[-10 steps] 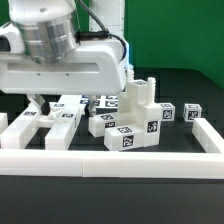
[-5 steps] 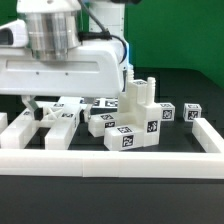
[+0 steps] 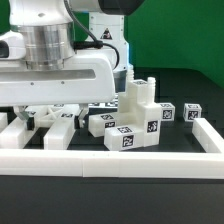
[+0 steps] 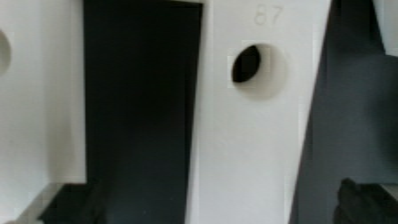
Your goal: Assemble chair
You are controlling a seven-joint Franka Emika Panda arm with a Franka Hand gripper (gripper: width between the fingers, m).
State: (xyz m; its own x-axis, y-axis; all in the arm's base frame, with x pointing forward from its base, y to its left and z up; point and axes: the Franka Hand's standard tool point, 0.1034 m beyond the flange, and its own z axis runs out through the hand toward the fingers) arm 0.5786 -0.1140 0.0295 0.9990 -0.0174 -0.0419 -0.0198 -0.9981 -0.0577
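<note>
Since the frame a second earlier, the arm had swung toward the exterior view's left and dropped, so the gripper [image 3: 50,110] sat farther from the stepped block [image 3: 140,103] and closer to the table. The parts themselves had not shifted.

The chair parts [image 3: 128,130] lay loose inside the border rail [image 3: 120,160], not yet joined into a chair. The stepped block stood upright among them, and I placed everything else from it. A low tagged block [image 3: 132,137] sat just in front of it, touching or nearly so. Two cube-ended legs [image 3: 190,112] lay beyond it toward the exterior view's right, a little apart from it. The cut-out frame [image 3: 60,125] lay flat well off to its other side, under the arm's hand.

In the wrist view the gripper [image 4: 210,205] stood wide open. Its dark fingertips [image 4: 71,205] sat at either side of a long white bar [image 4: 249,110] pierced by a round hole, with dark gaps showing beside the bar. It had hold of nothing. I could not tell from either view whether a finger touched the bar.
</note>
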